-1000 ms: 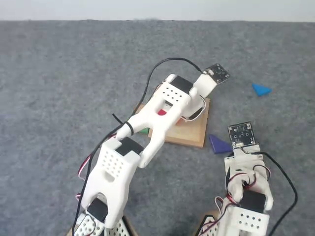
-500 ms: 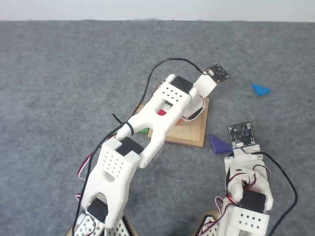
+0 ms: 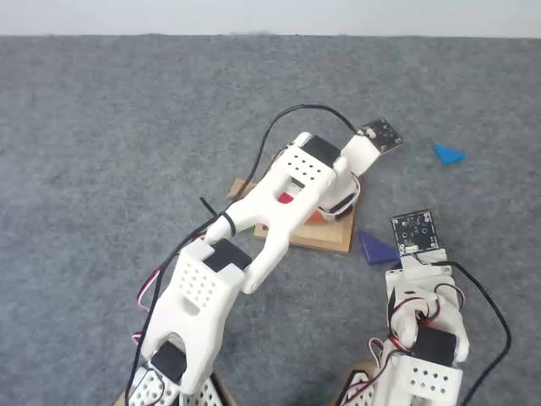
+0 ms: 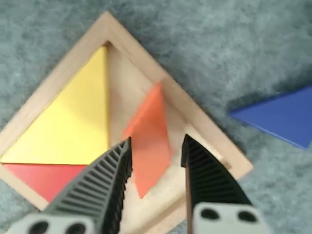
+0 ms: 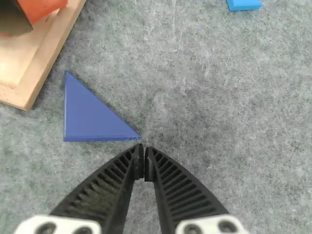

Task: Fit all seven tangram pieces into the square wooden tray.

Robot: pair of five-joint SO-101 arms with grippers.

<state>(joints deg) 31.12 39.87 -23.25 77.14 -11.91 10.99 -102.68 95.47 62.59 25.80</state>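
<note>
The square wooden tray holds a yellow triangle, a red piece and an orange parallelogram lying askew. My left gripper hovers open over the tray, its fingers on either side of the orange piece. My right gripper is shut, its tip just beside a corner of the dark blue triangle on the carpet. In the high view that triangle lies right of the tray, and the left arm covers most of the tray.
A small light blue piece lies on the grey carpet far right of the tray, and it shows again in the right wrist view. A black cable arcs over the left arm. Carpet surrounds the tray, with loose pieces close by.
The left arm's wrist has shifted a little to the right and toward the tray's near side, and orange now shows under it. The right arm has not moved.
</note>
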